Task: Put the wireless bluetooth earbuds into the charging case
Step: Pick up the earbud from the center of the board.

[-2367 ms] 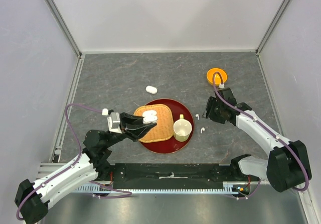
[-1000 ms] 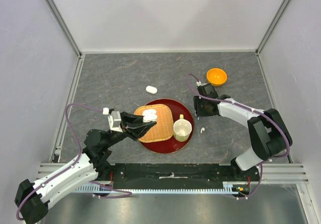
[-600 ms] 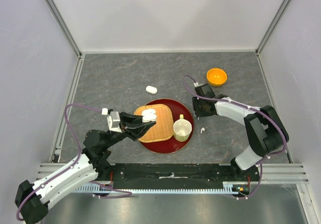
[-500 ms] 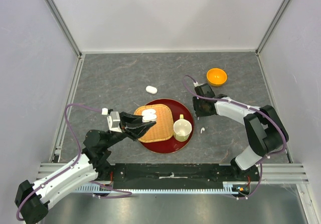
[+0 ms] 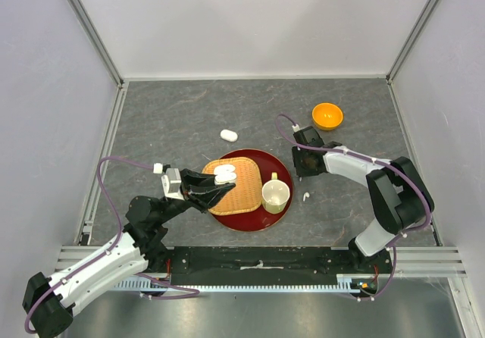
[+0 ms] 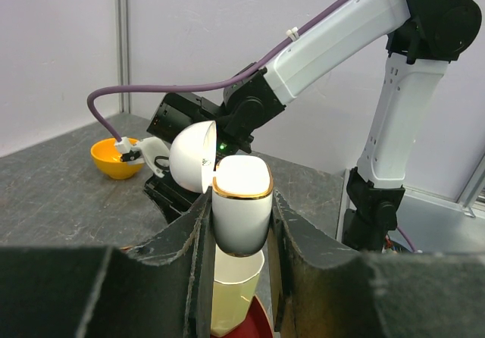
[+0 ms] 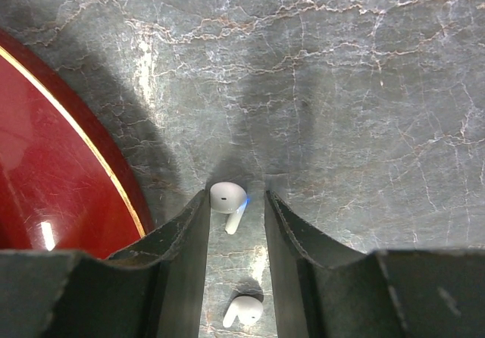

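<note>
Firmly, left end effector (image 6: 239,198) clamps glossy rounded case (image 6: 241,213); right end effector (image 7: 235,195) straddles earbud (image 7: 225,197), half-open

The left jaws grip an open white charging case (image 5: 225,174) over a woven mat (image 5: 244,198) on a round red tray (image 5: 256,227), where a cream cup (image 5: 275,194) stands just beside the mat's right edge. The right jaws point down at the grey, stone-patterned surface (image 5: 167,126) just off the tray's right rim, with two small white earbuds (image 5: 306,197) lying near them. A second white case (image 5: 228,135) lies behind the tray, and an orange bowl (image 5: 327,115) sits at the far right.
</note>
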`<state>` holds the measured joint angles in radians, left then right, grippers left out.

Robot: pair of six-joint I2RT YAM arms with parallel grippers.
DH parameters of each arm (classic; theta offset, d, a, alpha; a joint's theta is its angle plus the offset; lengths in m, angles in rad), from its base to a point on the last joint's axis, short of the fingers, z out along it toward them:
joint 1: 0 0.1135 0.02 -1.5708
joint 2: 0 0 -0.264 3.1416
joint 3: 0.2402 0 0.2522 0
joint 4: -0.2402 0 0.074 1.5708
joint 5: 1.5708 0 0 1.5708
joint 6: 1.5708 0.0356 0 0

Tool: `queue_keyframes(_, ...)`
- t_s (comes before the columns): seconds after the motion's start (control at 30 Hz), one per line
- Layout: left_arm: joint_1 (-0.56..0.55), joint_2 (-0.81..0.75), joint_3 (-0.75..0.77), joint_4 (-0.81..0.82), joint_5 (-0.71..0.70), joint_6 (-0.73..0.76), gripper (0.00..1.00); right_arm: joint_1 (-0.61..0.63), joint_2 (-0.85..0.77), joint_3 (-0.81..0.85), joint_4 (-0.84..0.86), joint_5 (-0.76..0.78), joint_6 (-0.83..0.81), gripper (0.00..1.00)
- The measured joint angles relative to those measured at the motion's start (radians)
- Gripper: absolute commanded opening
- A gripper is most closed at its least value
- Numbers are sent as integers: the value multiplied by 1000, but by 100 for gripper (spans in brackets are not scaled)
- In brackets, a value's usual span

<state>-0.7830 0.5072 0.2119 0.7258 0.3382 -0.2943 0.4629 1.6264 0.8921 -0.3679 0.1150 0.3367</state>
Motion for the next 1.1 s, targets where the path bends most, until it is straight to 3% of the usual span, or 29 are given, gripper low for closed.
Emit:
queue_keyframes(0.33, 0, 5, 0, 0, -7, 0, 2, 3, 12, 12, 0, 0, -10, 40)
queue_keyframes(1.1, 0, 2, 0, -16, -16, 0, 2, 4, 18, 19, -8, 0, -15, 25)
